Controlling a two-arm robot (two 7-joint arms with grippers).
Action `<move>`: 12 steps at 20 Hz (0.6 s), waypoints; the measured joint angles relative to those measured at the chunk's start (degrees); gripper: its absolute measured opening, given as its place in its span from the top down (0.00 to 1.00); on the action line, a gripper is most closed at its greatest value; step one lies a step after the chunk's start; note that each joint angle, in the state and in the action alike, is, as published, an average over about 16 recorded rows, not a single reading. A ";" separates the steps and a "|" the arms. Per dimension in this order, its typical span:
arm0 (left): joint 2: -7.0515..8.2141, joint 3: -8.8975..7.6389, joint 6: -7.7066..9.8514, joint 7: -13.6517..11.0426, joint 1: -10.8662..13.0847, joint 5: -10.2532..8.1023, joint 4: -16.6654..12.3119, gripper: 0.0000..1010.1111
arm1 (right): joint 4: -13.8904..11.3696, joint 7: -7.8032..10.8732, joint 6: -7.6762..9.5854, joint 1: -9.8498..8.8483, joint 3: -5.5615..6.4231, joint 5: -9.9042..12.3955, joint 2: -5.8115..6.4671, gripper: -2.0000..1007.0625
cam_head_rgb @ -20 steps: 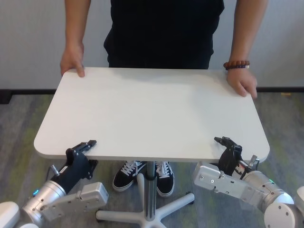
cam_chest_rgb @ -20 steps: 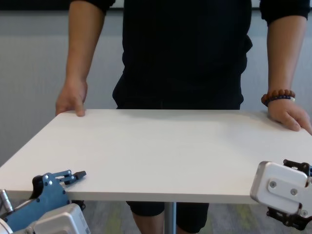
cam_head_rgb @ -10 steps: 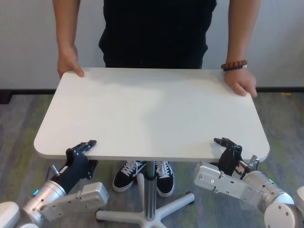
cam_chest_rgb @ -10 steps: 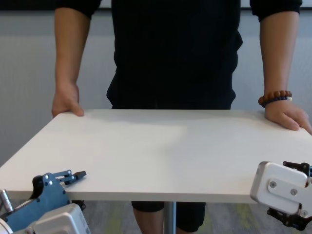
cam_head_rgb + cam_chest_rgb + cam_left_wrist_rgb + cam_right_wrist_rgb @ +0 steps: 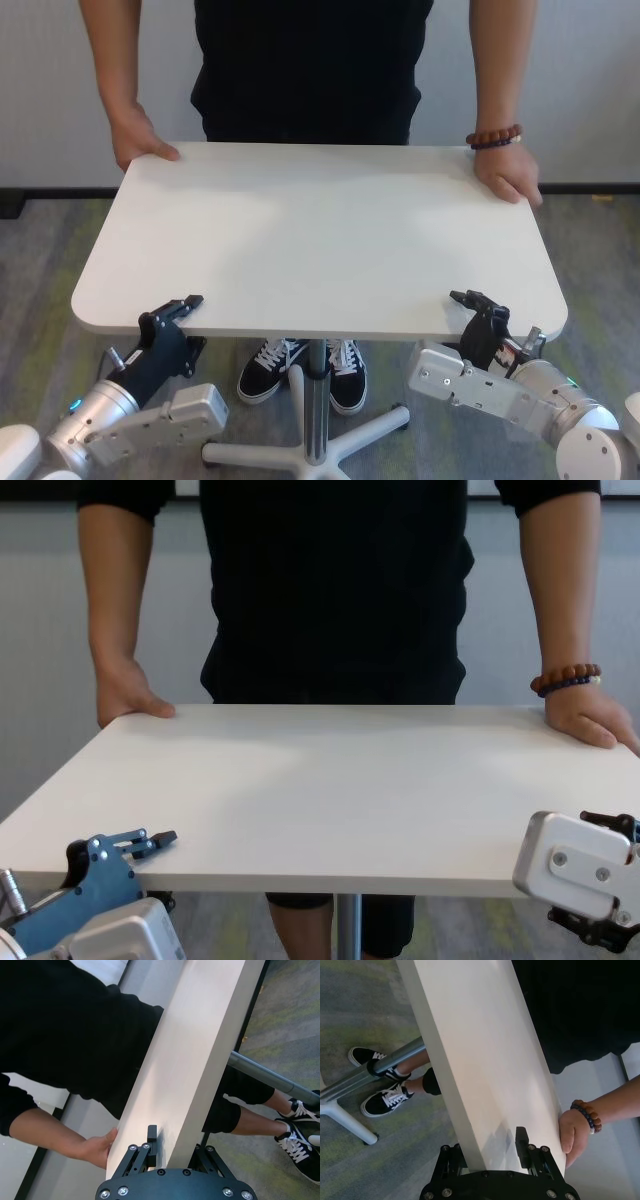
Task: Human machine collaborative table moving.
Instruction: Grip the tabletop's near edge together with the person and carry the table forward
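A person and a two-armed robot face each other across the table [image 5: 320,235], a wide white surface with rounded corners that stands on a slim grey pole [image 5: 317,400] rising from a white star-shaped base on grey-green carpet. The human [image 5: 315,70], in a black top and black knee-length pants, stands at the far edge with both hands on the far corners; a brown bead bracelet [image 5: 497,137] circles the wrist on the robot's right side, and black-and-white sneakers [image 5: 300,372] show beneath the near edge beside the pole.

On the robot's side, the left gripper [image 5: 180,312] sits at the near edge toward the left corner, its fingers clamped on the thin rim: the left wrist view shows one finger [image 5: 152,1138] lying on top of the white board and the other tucked under it. The chest view picks out the blue part of this gripper just below the tabletop. The right gripper [image 5: 478,305] is around the near edge toward the right corner, fingers not yet closed on the rim, with one black finger [image 5: 521,1144] over the upper face and its partner below, as the right wrist view shows. Both silver-grey forearms reach up from below the near edge. The tabletop looks level, its top bare, with a pale wall behind the person.
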 joint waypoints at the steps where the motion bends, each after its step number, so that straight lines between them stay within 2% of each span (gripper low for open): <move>1: 0.00 0.00 0.00 0.00 0.00 0.00 0.00 0.69 | 0.00 0.00 0.00 0.00 0.00 0.00 0.00 0.41; 12: 0.00 0.00 0.00 0.00 0.00 0.00 0.01 0.69 | 0.00 0.00 0.00 0.00 0.00 0.00 0.00 0.41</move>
